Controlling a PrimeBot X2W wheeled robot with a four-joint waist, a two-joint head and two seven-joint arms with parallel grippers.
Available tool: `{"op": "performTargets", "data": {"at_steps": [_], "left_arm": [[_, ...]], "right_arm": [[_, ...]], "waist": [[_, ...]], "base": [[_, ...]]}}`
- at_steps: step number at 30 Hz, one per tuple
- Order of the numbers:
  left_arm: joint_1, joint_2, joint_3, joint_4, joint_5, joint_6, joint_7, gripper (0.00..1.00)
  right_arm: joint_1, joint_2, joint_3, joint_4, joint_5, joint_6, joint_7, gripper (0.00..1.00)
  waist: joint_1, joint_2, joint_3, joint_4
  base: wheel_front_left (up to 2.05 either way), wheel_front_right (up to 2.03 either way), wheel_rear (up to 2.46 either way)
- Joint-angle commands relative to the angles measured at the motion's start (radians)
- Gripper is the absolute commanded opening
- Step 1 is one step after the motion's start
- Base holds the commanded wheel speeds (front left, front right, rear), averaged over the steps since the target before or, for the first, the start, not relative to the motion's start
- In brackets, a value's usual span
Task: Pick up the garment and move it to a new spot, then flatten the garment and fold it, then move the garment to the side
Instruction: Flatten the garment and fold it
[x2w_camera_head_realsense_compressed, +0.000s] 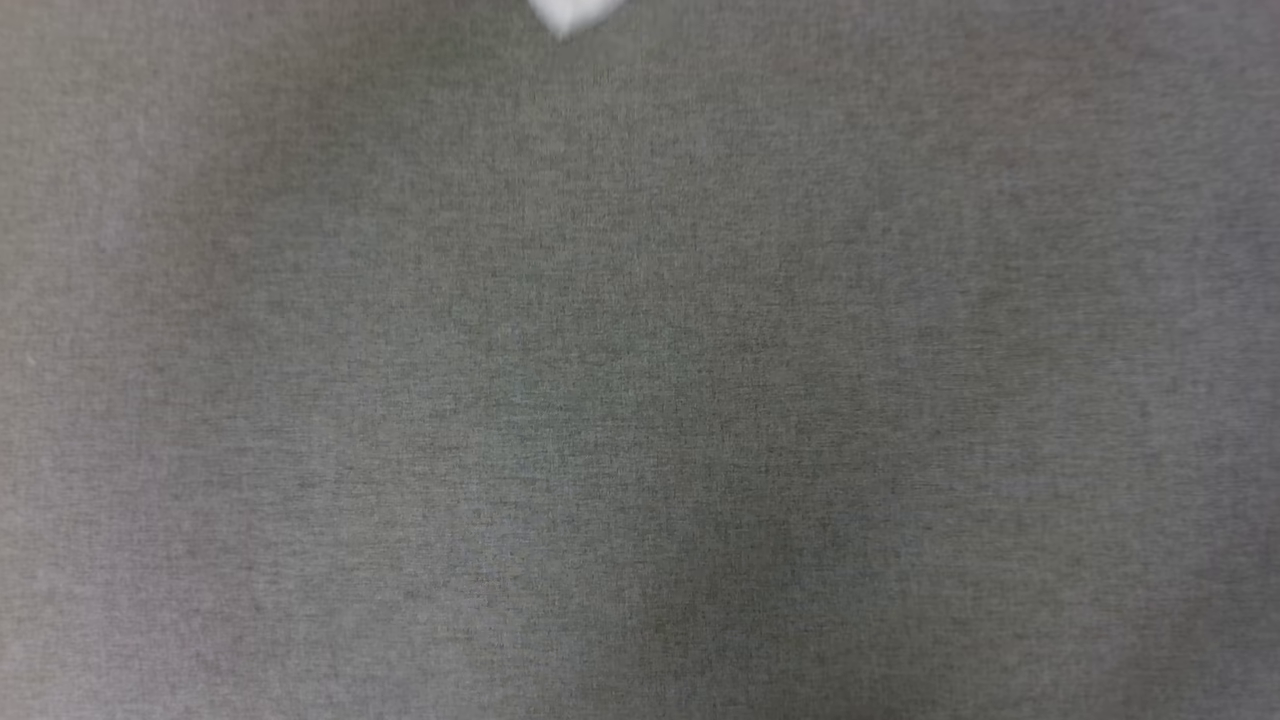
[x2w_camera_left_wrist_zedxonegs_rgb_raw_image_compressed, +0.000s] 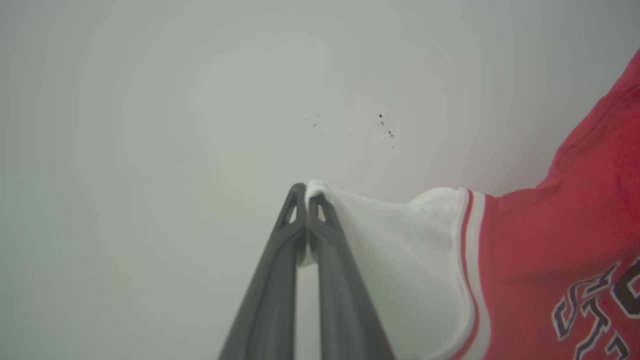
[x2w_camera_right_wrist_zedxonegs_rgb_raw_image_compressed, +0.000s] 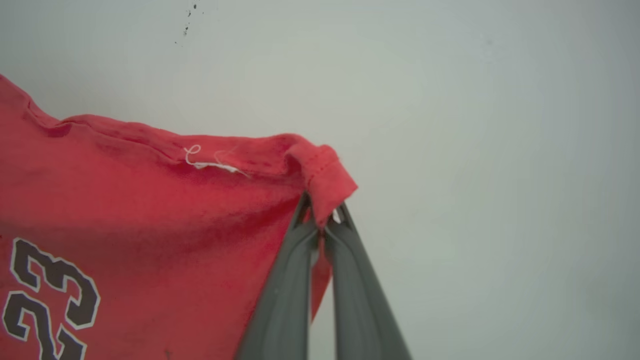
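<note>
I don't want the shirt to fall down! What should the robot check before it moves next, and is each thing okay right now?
1. Is the left gripper shut on the white sleeve? Ok, it pinches the tip.
2. Is the right gripper shut on the red hem corner? Ok.
3. Is the garment stretched smooth between the grips? Cannot tell; each wrist view cuts it off.
4. Is the printed side known? Ok, the "23" print faces the right wrist camera.
5. Is a landing spot on the grey surface picked? Cannot tell; the head view is blurry.
</note>
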Motion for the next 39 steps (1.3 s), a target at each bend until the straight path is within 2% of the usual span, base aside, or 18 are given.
{"op": "performTargets", "data": {"at_steps": [1, 9, 13, 18, 25, 28, 33, 39], "left_arm": [[-0.025, -0.007, 0.003, 0.013, 0.001, -0.006, -0.006, 0.00], [-0.139, -0.048, -0.003, 0.155, 0.010, -0.054, -0.044, 0.00], [-0.107, -0.067, -0.017, 0.208, 0.002, -0.070, -0.078, 0.00], [-0.035, -0.082, -0.049, 0.259, -0.001, -0.092, -0.118, 0.00], [0.170, -0.089, -0.083, 0.294, -0.030, -0.108, -0.167, 0.00], [0.282, -0.082, -0.093, 0.282, -0.046, -0.102, -0.182, 0.00], [0.505, -0.062, -0.089, 0.215, -0.084, -0.071, -0.196, 0.00], [0.811, 0.002, -0.098, 0.064, -0.125, -0.016, -0.201, 0.00]], "right_arm": [[-0.029, 0.011, 0.007, 0.014, -0.005, -0.001, -0.006, 0.00], [-0.177, 0.049, 0.080, 0.192, -0.004, -0.001, -0.083, 0.00], [-0.174, 0.052, 0.125, 0.260, 0.023, -0.001, -0.130, 0.00], [-0.099, 0.052, 0.192, 0.338, 0.068, -0.001, -0.186, 0.00], [0.081, 0.071, 0.296, 0.398, 0.151, -0.001, -0.270, 0.00], [0.174, 0.075, 0.338, 0.405, 0.186, -0.001, -0.301, 0.00], [0.350, 0.057, 0.394, 0.373, 0.256, -0.001, -0.350, 0.00], [0.568, 0.017, 0.438, 0.302, 0.312, -0.001, -0.364, 0.00]], "waist": [[-0.0001, 0.0000, 0.016, 0.004], [-0.0001, 0.0000, 0.060, 0.010], [-0.0001, 0.0000, 0.079, 0.017], [-0.0001, 0.0000, 0.086, 0.020], [-0.0001, 0.0000, 0.051, 0.024], [-0.0001, 0.0000, 0.023, 0.024], [-0.0001, 0.0000, -0.045, 0.022], [-0.0001, 0.0000, -0.147, 0.016]], "base": [[0.00, 0.00, 0.00], [0.00, 0.00, 0.00], [0.00, 0.00, 0.00], [0.00, 0.00, 0.00], [0.00, 0.00, 0.00], [0.00, 0.00, 0.00], [0.00, 0.00, 0.00], [0.00, 0.00, 0.00]]}}
